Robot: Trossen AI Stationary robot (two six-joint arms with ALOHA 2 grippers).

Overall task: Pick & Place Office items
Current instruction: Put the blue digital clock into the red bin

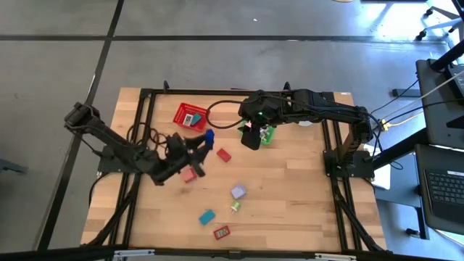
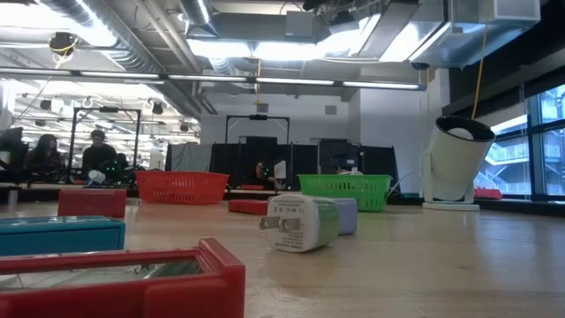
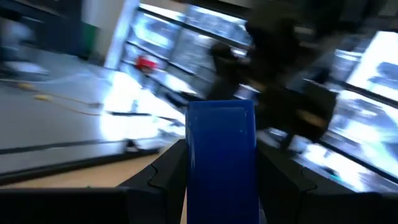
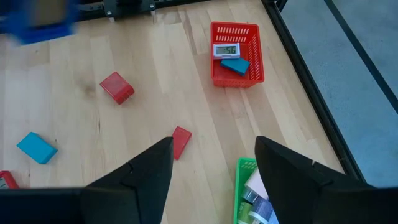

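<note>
My left gripper [image 1: 204, 141] is shut on a blue block [image 1: 209, 135], raised above the table between the red mesh basket [image 1: 190, 116] and a red block [image 1: 223, 154]. My right gripper [image 4: 214, 148] hangs open and holds nothing, above the edge of the green mesh basket [image 4: 252, 190]. The red basket [image 4: 235, 53] holds a small clock and a teal piece. Loose on the wood lie a pink piece [image 1: 190, 174], a lavender block [image 1: 238, 192], a white plug adapter [image 2: 300, 221], a teal block [image 1: 207, 216] and a red-framed piece [image 1: 222, 232]. My left gripper pinches the blue block by its two long sides [image 3: 193, 171] between its two fingers [image 3: 165, 177]. The fingers come about level from the table's left side. The block's free end [image 3: 221, 115] sticks out past the fingertips, and the block is lifted clear of the table.
A black cable [image 1: 221, 119] loops beside the red basket. A white round container [image 2: 455, 163] stands tilted at the table's far right in the low view. A black frame [image 1: 145, 98] runs around the tabletop. People sit at desks far behind the table.
</note>
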